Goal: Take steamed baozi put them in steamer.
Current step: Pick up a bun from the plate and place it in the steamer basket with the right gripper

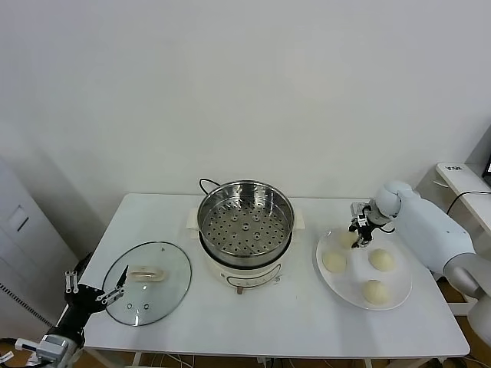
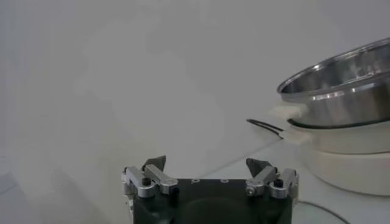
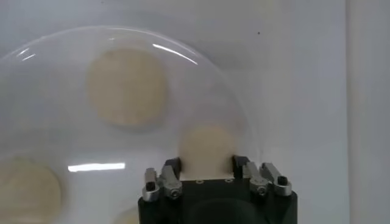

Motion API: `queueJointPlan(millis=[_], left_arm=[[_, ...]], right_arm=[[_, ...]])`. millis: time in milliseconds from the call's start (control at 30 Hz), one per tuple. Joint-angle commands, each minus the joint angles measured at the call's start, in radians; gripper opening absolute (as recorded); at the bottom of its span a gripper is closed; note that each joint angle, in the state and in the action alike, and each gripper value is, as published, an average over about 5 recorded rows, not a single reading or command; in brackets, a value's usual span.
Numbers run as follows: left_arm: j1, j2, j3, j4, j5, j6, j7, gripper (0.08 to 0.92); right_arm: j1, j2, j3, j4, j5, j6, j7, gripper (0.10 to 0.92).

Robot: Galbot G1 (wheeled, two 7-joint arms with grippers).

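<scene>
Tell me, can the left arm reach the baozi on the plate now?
Probably not: the left gripper sits by the glass lid, and the steamer stands between it and the plate.

Right arm [image 1: 430, 226]: smooth white rounded shell segments with a grey joint section. Each gripper, right gripper [image 3: 207, 173] and left gripper [image 2: 207, 173], has a black housing, silver metal linkages fastened by black screws, and dark-tipped jaws. Left arm [image 1: 57, 337]: black wrist section.

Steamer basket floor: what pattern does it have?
Rings of round holes punched across the shiny steel floor of the steamer basket, around a central knob; clearest in the head view.
</scene>
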Motion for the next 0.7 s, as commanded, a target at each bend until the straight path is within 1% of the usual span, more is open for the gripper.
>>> queueJointPlan(millis=[33,200,300,400,500,567,700], left_arm=[[-0.001,0.000,-0.009,0.001,-0.002,0.000,0.001,0.823],[-0.007,0.003,-0.011,0.001,-0.005,0.004,0.001,0.823],[-0.014,0.003,-0.008,-0.003,-0.005,0.009,0.001,0.823],[-0.018,0.003,-0.006,-0.008,-0.005,0.014,0.001,0.823],[-0.019,0.001,-0.007,-0.012,-0.006,0.016,0.001,0.823],[-0.018,-0.001,-0.009,-0.014,-0.008,0.015,0.001,0.823],[-0.012,-0.006,-0.010,-0.014,-0.007,0.011,0.002,0.823]], right_arm=[[0.229,-0.044,-0.266,0.150,0.220,-0.003,-0.017,0.458],[0.530,-0.020,-0.537,0.310,0.424,0.004,-0.035,0.450],[0.666,0.043,-0.651,0.385,0.482,0.034,-0.043,0.451],[0.733,0.110,-0.704,0.456,0.496,0.059,-0.042,0.455],[0.714,0.155,-0.693,0.541,0.422,0.093,-0.028,0.458],[0.672,0.182,-0.654,0.589,0.327,0.138,-0.019,0.458],[0.580,0.241,-0.587,0.594,0.147,0.244,-0.013,0.458]])
